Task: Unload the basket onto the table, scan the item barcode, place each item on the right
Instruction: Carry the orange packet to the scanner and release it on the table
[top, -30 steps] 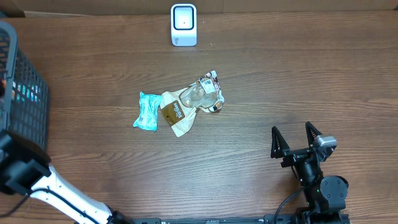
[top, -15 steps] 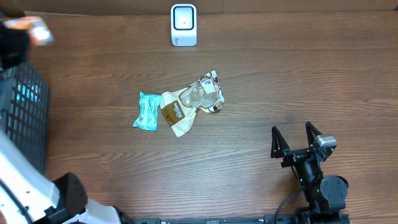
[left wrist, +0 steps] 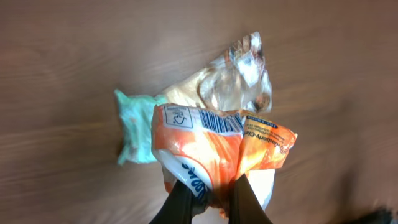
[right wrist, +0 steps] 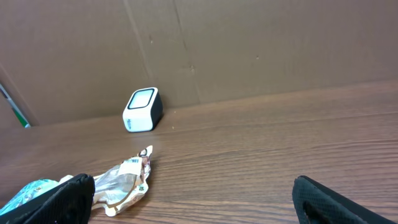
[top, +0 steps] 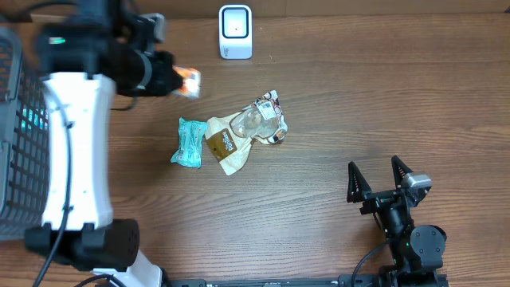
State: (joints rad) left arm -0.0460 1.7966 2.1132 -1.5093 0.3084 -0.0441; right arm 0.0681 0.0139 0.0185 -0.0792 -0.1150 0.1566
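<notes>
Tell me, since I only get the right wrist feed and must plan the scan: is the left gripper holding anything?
Observer: Yes, the left gripper is shut on an orange packet.
Operator: Is its barcode visible?
Observer: Yes, the left wrist view shows the barcode along the packet's upper edge.
Operator: Where is it relative to the scanner?
Observer: Overhead, it is left of the scanner and nearer the robot, not over it.

left: basket (top: pixel 16 119) at the table edge, left arm (top: pixel 76 143) just beside it, orange packet (top: pixel 190 81) at its tip | centre: teal packet (top: pixel 189 143) touching crumpled wrappers (top: pixel 247 127) — low clutter | back: scanner (top: pixel 235 32) upright, bare strip between it and the clutter | right: broad bare table (top: pixel 382 96) — room to pass
</notes>
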